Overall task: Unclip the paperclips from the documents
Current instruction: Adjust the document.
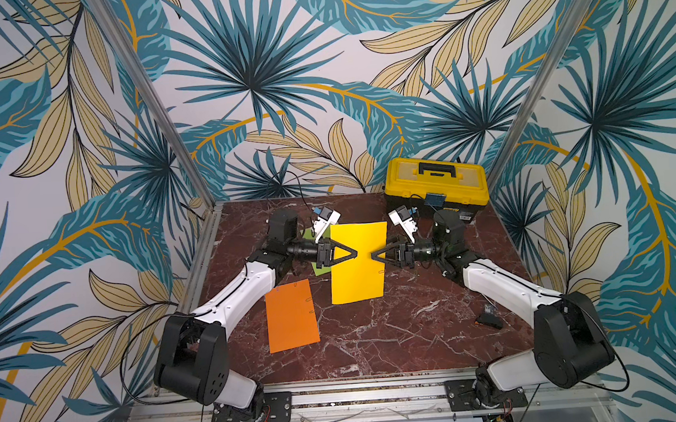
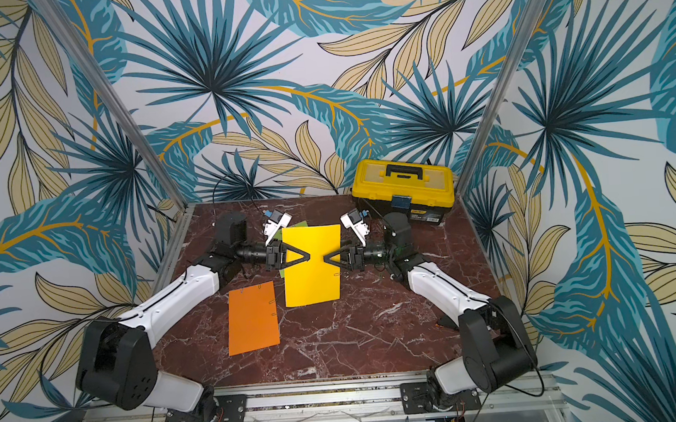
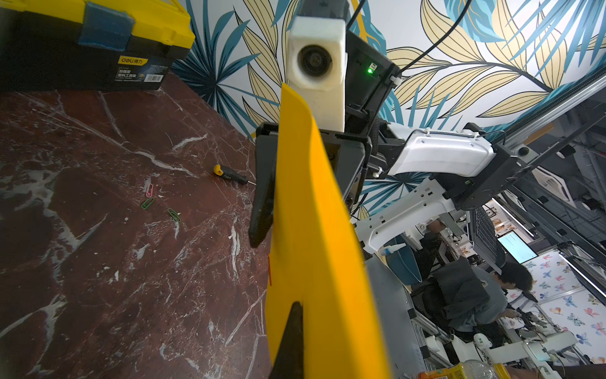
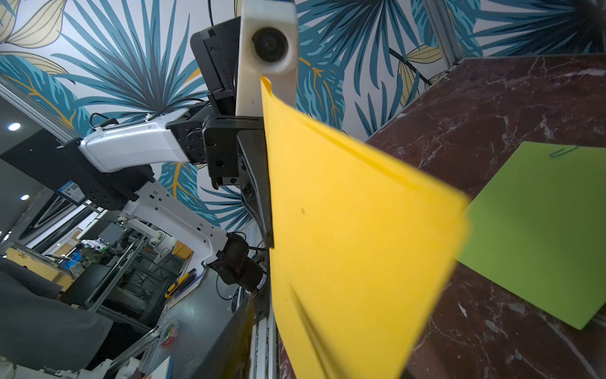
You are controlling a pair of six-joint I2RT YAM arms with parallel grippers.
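The golden yellow document (image 1: 358,267) is lifted off the table, and my left gripper (image 1: 356,253) is shut on its left edge. In the left wrist view one black finger (image 3: 293,331) lies against the sheet (image 3: 314,229); the other is hidden behind it. My right gripper (image 1: 373,255) reaches in from the right edge. Its jaws stand apart astride the sheet (image 4: 354,229), and a gap shows beside the near finger (image 4: 236,341). A paperclip (image 1: 380,272) sits on that edge just below. The orange document (image 1: 291,316) lies flat with clips (image 1: 309,300) on its right edge. The lime green document (image 4: 541,229) carries a clip (image 4: 562,151).
A yellow-and-black toolbox (image 1: 435,184) stands at the back right of the marble table (image 1: 376,338). Loose pink (image 3: 149,189) and green (image 3: 173,215) clips and a small screwdriver (image 3: 231,174) lie on the table's right side. A small black object (image 1: 487,319) rests near the right arm.
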